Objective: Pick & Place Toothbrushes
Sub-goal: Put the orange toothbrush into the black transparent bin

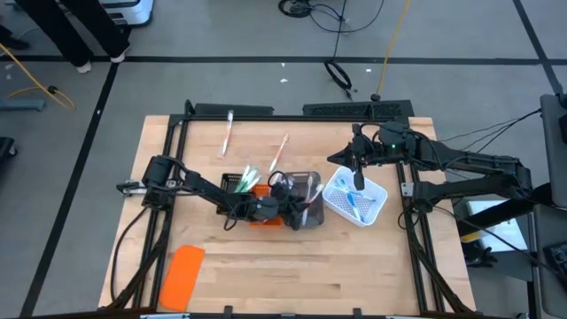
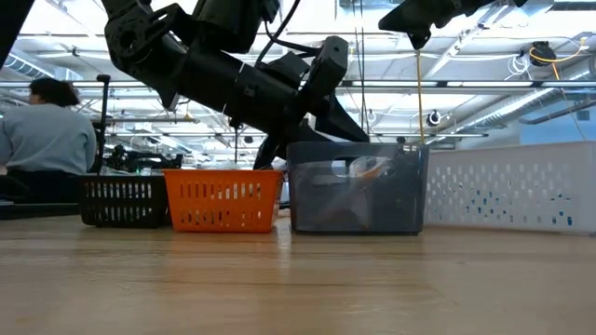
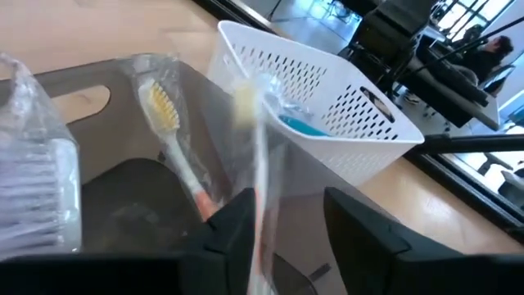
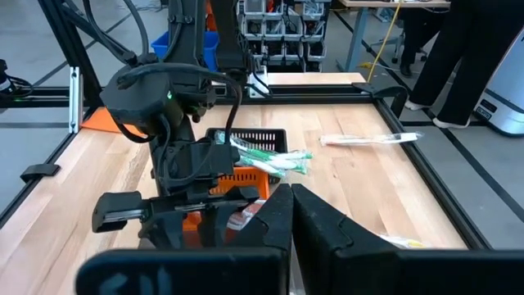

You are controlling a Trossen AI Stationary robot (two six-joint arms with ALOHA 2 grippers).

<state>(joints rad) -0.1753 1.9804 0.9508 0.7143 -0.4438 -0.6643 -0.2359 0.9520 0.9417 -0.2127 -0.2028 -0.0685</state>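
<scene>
- From above, I see my left gripper (image 1: 297,202) reaching across the middle of the table into the grey tray (image 1: 304,200), which sits between the orange tray (image 1: 262,202) and the white tray (image 1: 355,198).
- Also overhead, two wrapped toothbrushes (image 1: 229,131) lie loose on the far boards, green ones stick out of the black tray (image 1: 236,182), and blue ones lie in the white tray. My right gripper (image 1: 358,174) hangs over that white tray.
- At table level, I see black, orange, grey and white trays in a row, left arm slanting down behind the grey one (image 2: 358,188).
- Through the left wrist, my fingers (image 3: 236,228) stand apart, a wrapped pink-handled toothbrush (image 3: 258,164) between them; another yellow-bristled brush (image 3: 172,139) leans inside the grey tray.
- Through the right wrist, those fingers (image 4: 274,215) are pressed together, empty.
</scene>
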